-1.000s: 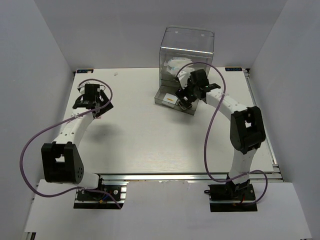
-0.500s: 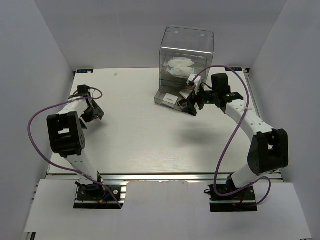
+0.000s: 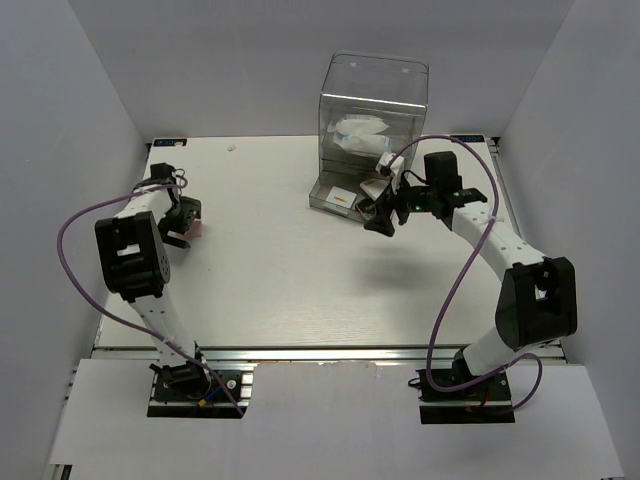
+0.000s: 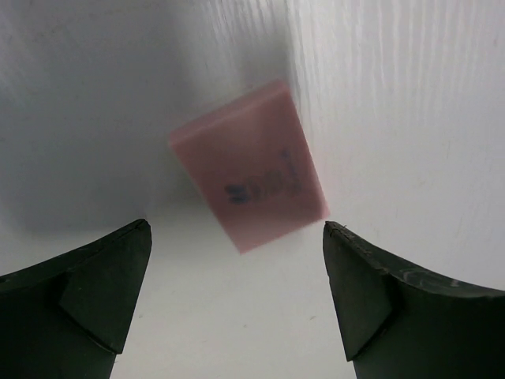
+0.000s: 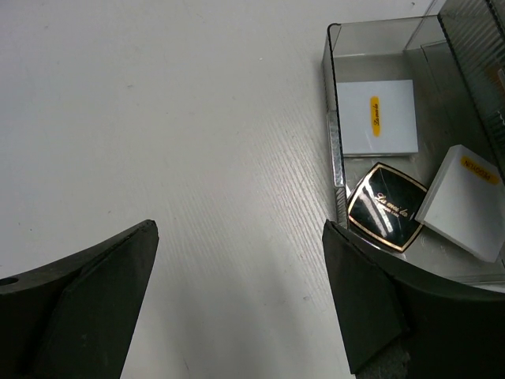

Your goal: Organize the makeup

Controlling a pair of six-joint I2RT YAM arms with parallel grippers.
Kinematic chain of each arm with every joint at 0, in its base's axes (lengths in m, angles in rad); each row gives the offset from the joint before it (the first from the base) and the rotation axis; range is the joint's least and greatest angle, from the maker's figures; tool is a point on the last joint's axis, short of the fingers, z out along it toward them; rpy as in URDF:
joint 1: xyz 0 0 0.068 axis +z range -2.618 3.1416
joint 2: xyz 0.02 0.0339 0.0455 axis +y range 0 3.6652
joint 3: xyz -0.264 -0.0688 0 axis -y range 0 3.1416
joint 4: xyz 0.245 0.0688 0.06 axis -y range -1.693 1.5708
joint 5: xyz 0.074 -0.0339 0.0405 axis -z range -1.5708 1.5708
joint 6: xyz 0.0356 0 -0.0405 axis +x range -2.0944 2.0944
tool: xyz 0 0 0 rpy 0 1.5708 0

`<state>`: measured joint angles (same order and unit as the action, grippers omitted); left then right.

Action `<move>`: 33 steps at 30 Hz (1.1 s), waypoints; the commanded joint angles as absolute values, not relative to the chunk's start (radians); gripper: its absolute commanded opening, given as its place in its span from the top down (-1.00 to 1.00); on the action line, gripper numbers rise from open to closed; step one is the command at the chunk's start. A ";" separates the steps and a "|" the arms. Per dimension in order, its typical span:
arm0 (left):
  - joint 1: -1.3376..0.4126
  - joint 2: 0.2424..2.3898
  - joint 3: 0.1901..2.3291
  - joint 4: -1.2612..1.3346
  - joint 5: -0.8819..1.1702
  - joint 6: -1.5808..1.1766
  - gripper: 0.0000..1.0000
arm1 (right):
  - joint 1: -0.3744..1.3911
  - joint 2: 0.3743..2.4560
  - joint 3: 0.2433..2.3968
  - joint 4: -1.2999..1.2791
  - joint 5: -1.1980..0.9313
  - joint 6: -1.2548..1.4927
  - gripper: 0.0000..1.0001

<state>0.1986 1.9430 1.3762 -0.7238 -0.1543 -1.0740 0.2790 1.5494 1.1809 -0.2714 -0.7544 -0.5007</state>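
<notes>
My left jaws hung open over the flat pink rectangular pad (image 4: 248,166), apparently aligned for pickup; my right jaws were open, empty.

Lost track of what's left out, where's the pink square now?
In the left wrist view the pink square lies on the table just ahead of the open left fingers, untouched; from above, that's the table's left side.

pink square (image 4: 248,164): matt | black compact (image 5: 387,207): glossy | drawer (image 5: 331,95): clear smooth plastic | table (image 5: 158,118): white, fine-grained
</notes>
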 commanded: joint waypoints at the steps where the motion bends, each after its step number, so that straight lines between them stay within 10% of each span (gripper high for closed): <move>1: 0.212 1.999 1.449 -0.781 -0.179 -1.238 -0.96 | 0.258 1.536 1.172 -0.242 -0.781 -0.482 -0.79; 12: 0.221 2.151 1.597 -0.934 -0.147 -1.351 -0.95 | 0.224 1.520 1.149 -0.238 -0.788 -0.471 -0.79; 23: 0.224 2.134 1.505 -0.979 -0.153 -1.316 -0.49 | 0.203 1.514 1.164 -0.213 -0.810 -0.445 -0.79; 33: 0.219 2.014 1.379 -0.747 -0.002 -1.189 0.65 | 0.190 1.462 1.141 -0.201 -0.815 -0.439 -0.79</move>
